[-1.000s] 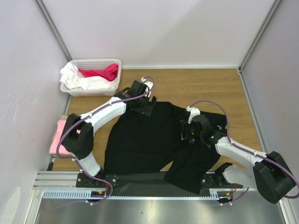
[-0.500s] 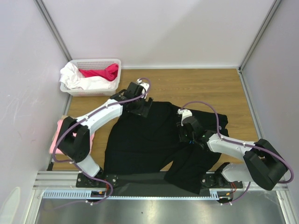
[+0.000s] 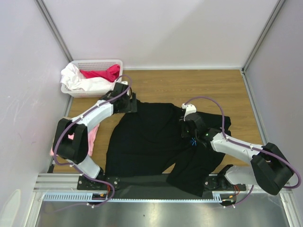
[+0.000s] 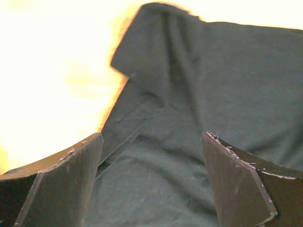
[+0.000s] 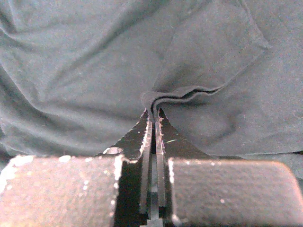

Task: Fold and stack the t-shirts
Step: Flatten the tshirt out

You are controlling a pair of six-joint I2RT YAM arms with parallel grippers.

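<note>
The black t-shirt (image 3: 147,142) lies spread and rumpled across the wooden table, its pale-blue chest mark (image 3: 193,142) showing beside my right arm. My right gripper (image 3: 187,131) (image 5: 154,113) is shut on a raised fold of the black cloth (image 5: 189,92) near the shirt's right middle. At the shirt's upper left corner my left gripper (image 3: 129,101) (image 4: 151,142) stands open just over the cloth (image 4: 213,71), with nothing pinched between its fingers. The light pink t-shirt (image 3: 93,134) lies at the table's left edge, partly hidden under the left arm.
A white basket (image 3: 97,62) with white and red cloth stands at the back left corner. Pale walls close in the table on three sides. A metal rail (image 3: 156,182) runs along the near edge, and the shirt's hem stops short of it.
My right gripper has shut on a fold of the black t-shirt. My left gripper has moved left toward the shirt's upper left corner, still open.
</note>
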